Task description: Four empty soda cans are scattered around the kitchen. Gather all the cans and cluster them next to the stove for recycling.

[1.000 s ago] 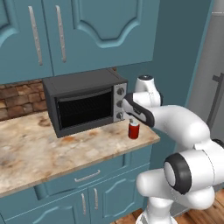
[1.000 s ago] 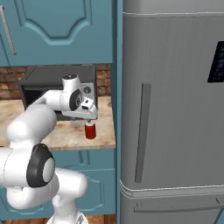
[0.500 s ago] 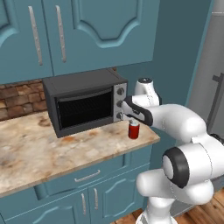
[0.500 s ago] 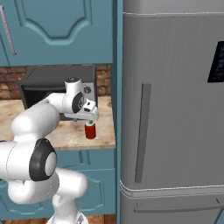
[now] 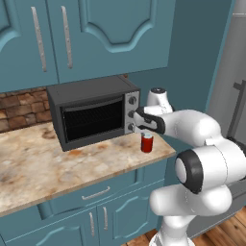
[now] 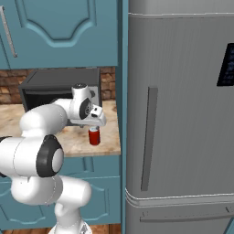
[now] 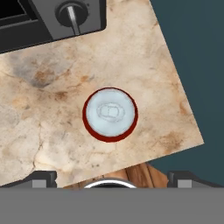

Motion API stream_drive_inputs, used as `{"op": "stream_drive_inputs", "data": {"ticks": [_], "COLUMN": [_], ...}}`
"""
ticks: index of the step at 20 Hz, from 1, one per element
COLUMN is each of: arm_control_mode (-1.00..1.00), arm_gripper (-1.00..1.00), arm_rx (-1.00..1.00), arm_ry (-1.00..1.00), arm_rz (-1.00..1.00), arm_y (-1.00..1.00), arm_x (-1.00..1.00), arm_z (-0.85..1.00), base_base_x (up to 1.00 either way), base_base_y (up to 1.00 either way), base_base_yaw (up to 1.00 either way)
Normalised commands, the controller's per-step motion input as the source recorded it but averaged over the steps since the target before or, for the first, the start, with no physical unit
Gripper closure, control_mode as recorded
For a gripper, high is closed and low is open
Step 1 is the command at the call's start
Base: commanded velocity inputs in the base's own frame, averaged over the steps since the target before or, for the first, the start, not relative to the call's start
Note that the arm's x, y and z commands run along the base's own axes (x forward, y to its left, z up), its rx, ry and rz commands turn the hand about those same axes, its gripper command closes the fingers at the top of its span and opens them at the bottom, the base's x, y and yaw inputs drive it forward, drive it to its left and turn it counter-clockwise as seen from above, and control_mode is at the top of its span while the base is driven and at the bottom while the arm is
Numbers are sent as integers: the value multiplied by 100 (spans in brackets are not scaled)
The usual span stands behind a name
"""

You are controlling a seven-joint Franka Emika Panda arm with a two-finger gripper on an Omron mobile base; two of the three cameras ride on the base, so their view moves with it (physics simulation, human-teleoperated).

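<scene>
While the gripper (image 7: pixel 109 177) was held straight above it with the jaws spread wide and nothing between them, the red can (image 7: pixel 110 114) was seen upright on the stone counter (image 5: pixel 57 163), near the counter's end and just in front of the toaster oven (image 5: pixel 93 111), apart from it. An empty can was judged light, thin-walled and easily dented, with smooth sides likely to slip. A gentle hold across the round body at about mid-height was judged best, not on the rim or the silver top. No stove was seen.
</scene>
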Motion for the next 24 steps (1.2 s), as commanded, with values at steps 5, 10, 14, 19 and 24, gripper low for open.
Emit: {"op": "stream_drive_inputs", "data": {"ticks": [5,10,14,19,24], "arm_control_mode": [-100,-100,-100,-100,-100], "arm_gripper": [-100,-100,-100,-100,-100], "arm_rx": [0,0,0,0,0], "arm_ry": [0,0,1,1,0], "arm_rz": [1,0,0,0,0], "arm_y": [0,0,0,0,0], "arm_x": [16,20,11,11,9], "arm_z": [-13,-15,-18,-22,-16], "base_base_x": [0,0,0,0,0], "base_base_y": [0,0,0,0,0], "base_base_yaw": [0,0,0,0,0]}}
